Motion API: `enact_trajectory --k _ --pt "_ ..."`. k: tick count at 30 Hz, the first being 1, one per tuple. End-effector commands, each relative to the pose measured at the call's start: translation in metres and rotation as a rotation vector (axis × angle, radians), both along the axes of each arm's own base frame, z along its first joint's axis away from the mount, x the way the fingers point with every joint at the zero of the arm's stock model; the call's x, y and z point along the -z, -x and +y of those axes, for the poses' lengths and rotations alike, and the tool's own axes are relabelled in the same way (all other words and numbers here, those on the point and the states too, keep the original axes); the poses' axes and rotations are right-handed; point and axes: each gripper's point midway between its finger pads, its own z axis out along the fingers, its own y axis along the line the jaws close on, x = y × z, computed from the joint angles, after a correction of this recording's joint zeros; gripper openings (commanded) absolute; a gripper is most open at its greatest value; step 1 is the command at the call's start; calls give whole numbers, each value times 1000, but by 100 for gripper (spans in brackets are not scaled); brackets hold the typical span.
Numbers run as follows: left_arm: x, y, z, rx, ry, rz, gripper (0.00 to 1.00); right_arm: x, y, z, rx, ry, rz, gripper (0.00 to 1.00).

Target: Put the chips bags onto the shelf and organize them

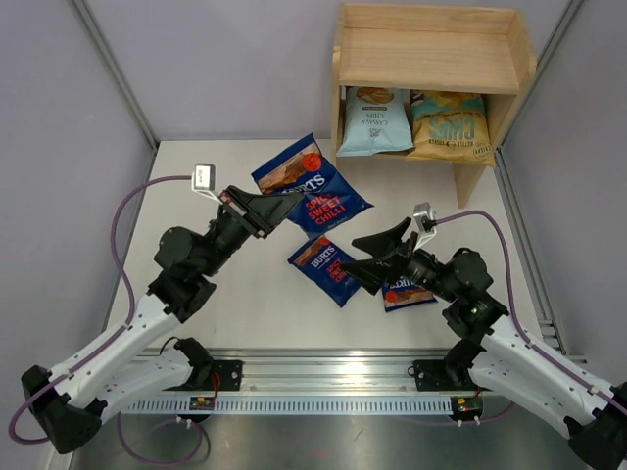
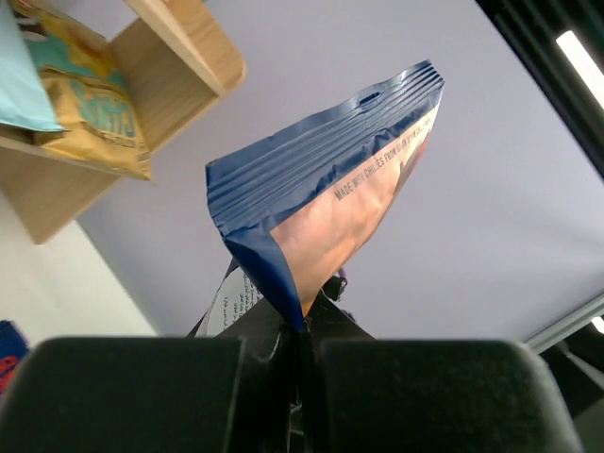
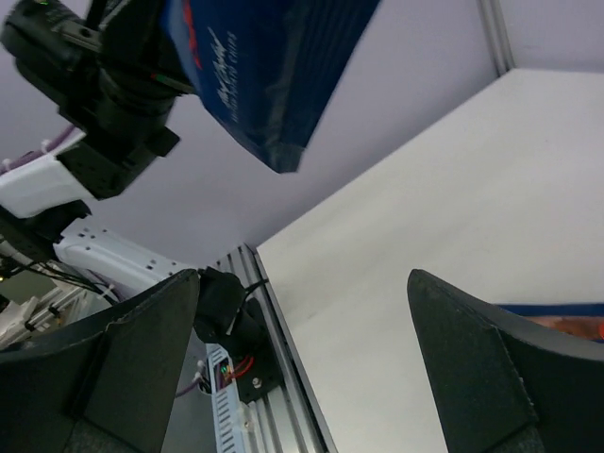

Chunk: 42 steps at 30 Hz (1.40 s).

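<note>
Top external view: the left gripper (image 1: 282, 204) is clamped on the near-left edge of a large dark blue Burts bag (image 1: 315, 184), the one lettered "Spicy Sweet Chilli", left of the wooden shelf (image 1: 431, 49). The shelf stands at the far right of the white table (image 1: 225, 294). On its lower tier a light blue bag (image 1: 373, 120) stands on the left and a yellow-gold bag (image 1: 451, 125) just beside it on the right. The top tier holds no bag. A smaller Burts bag (image 1: 328, 267) lies flat mid-table. The right gripper (image 1: 375, 257) has its jaws spread wide and grips nothing. It sits between that bag and a third Burts bag (image 1: 408, 292), which its wrist partly covers.

Left wrist view: the left gripper (image 2: 302, 332) is shut on the lower corner of the large dark blue Burts bag (image 2: 330, 189). The bag rises tilted from the fingers, off the table, its copper printed face and crimped top seam showing. At upper left are the shelf (image 2: 184, 71), the yellow-gold bag (image 2: 90, 104) and an edge of the light blue bag (image 2: 14, 80).

Right wrist view: the right gripper (image 3: 302, 283) is wide open over the table (image 3: 425, 208), nothing between its fingers. Above hangs the large dark blue Burts bag (image 3: 269, 66), held by the left arm (image 3: 94, 94). A strip of another blue bag (image 3: 557, 316) shows beside the right finger.
</note>
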Motion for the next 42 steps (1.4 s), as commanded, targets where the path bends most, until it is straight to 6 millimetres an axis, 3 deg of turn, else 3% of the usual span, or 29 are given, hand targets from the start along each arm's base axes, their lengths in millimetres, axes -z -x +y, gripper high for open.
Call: enact_trajectory --k 1,4,9,19,24,29,37,40,41,42 --pt "-58 20 -3 143 205 -68 0 -64 15 2 -77 -191 -165 99" --pt "-56 18 -13 199 250 -38 0 -77 10 0 -48 -246 -200 99" --pt "-46 20 -26 241 266 13 0 -80 -12 -15 102 -317 -199 97" --pt "-36 20 -31 277 332 99 0 -105 -7 -11 62 -371 -279 86" --pt "-31 19 -35 296 333 140 0 -117 0 -9 24 -383 -319 72" --pt "-24 15 -39 301 326 168 0 -128 -3 -9 34 -412 -340 67" --pt "-20 1 -38 183 216 166 1 -121 -5 -7 36 -375 -307 21" --pt "-16 -10 -33 77 130 133 16 -116 -15 -10 84 -351 -215 16" --pt "-26 -11 -30 38 89 67 20 -120 -21 -17 128 -378 -163 14" --pt "-26 -15 -29 11 65 54 28 -103 -31 -14 160 -323 -78 11"
